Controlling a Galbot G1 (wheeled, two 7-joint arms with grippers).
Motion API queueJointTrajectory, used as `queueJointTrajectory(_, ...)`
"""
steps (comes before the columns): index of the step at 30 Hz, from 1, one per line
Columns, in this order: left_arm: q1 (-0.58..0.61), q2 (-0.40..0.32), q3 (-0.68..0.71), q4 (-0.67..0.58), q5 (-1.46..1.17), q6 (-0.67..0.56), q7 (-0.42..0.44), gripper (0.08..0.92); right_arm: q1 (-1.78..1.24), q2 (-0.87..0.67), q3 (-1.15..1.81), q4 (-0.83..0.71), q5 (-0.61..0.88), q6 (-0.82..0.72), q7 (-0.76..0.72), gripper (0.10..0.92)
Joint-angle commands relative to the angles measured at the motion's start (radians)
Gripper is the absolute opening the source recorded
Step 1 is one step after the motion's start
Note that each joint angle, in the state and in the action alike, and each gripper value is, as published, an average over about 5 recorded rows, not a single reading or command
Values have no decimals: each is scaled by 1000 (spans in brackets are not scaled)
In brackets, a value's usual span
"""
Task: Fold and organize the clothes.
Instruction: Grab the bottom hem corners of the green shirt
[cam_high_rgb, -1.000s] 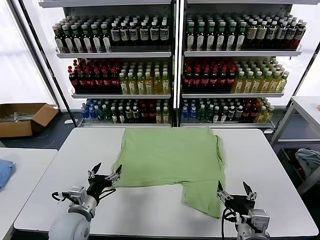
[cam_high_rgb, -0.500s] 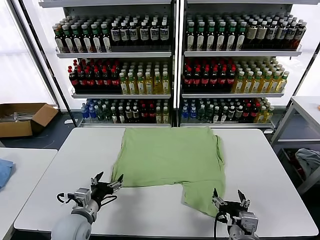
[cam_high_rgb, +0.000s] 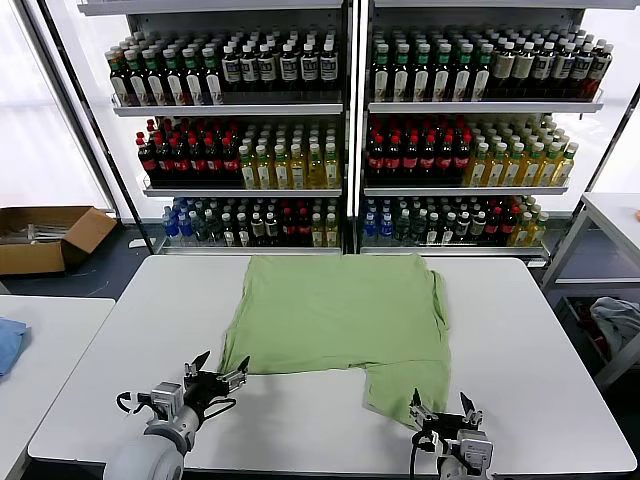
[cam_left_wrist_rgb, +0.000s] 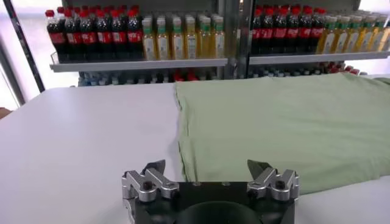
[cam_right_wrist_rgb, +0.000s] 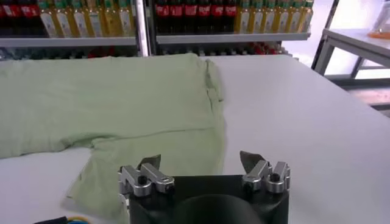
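Green shirt (cam_high_rgb: 340, 320) flat mid-table (cam_high_rgb: 540, 330), one flap hanging toward near edge. Left gripper (cam_high_rgb: 215, 372) and right gripper (cam_high_rgb: 440, 410) both wide open, empty, low at near edge. Risk: pinching one layer only, or dragging cloth and bunching the fold.

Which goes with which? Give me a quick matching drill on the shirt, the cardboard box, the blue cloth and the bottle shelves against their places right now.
Things:
1. green shirt
2. cardboard box
3. blue cloth
4. bottle shelves

Places:
A. behind the white table
B. on the floor, far left
C. spread flat on the white table
D. on the side table at left

Pairs: 1-C, 2-B, 3-D, 4-A
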Motion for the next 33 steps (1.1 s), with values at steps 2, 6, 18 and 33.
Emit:
queueJointTrajectory(2, 9, 1, 1, 1, -8, 4, -1, 823, 0, 8, -11, -22, -4, 0, 6, 823)
queueJointTrajectory(6, 15, 1, 4, 3, -12, 4, -1, 823, -7, 12, -9, -31, -2, 2, 7, 823)
queueJointTrajectory(18, 18, 9, 5, 35, -18, 5, -1, 823, -20, 20, -26, -47, -5, 10, 4, 791)
queueJointTrajectory(33, 23, 8, 15, 46, -11, 16, 1, 489, -47, 5, -3, -66, 44, 45, -16, 369)
